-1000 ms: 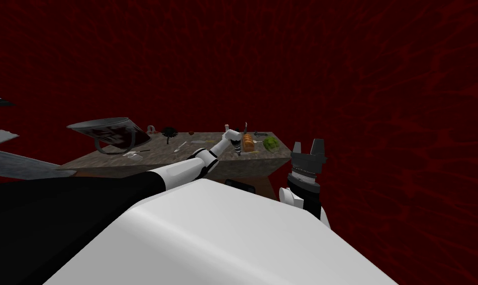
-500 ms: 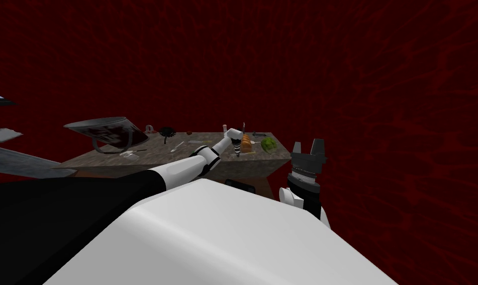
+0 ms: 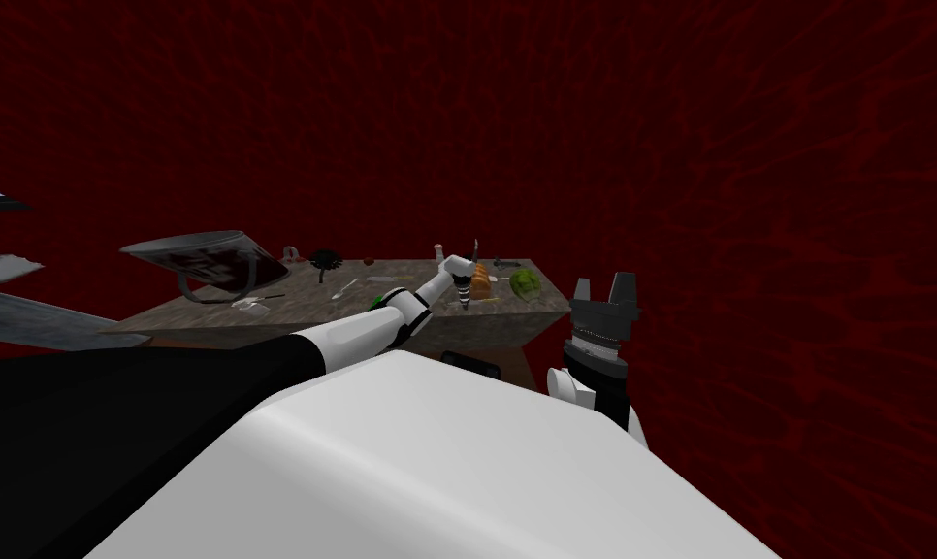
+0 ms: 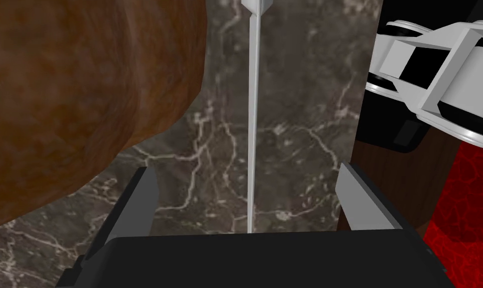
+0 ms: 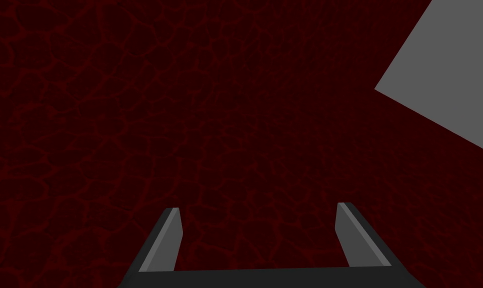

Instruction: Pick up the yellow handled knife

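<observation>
My left arm reaches out over the dark marble counter [image 3: 292, 306], and my left gripper [image 3: 464, 290] points down at it next to a brown loaf [image 3: 483, 279]. In the left wrist view the left gripper [image 4: 246, 168] is open close above the marble [image 4: 295, 130]. A thin light grey blade [image 4: 253, 125] lies on the counter and runs straight between its fingers; the knife's handle is hidden. The loaf [image 4: 70, 95] bulks just beside one finger. A thin yellowish sliver [image 3: 485, 300] lies by the gripper in the head view.
A big grey tilted bowl [image 3: 205, 258], small utensils [image 3: 345, 288], a black spiky object [image 3: 325, 257] and a green lump [image 3: 527, 282] share the counter. The counter's front edge [image 3: 496, 316] is near the left gripper. My right gripper [image 3: 604, 288] [image 5: 258, 209] is open, raised beside my chest.
My left hand has edged slightly over the counter beside the loaf, and the head view has shifted a little. The right arm has not moved.
</observation>
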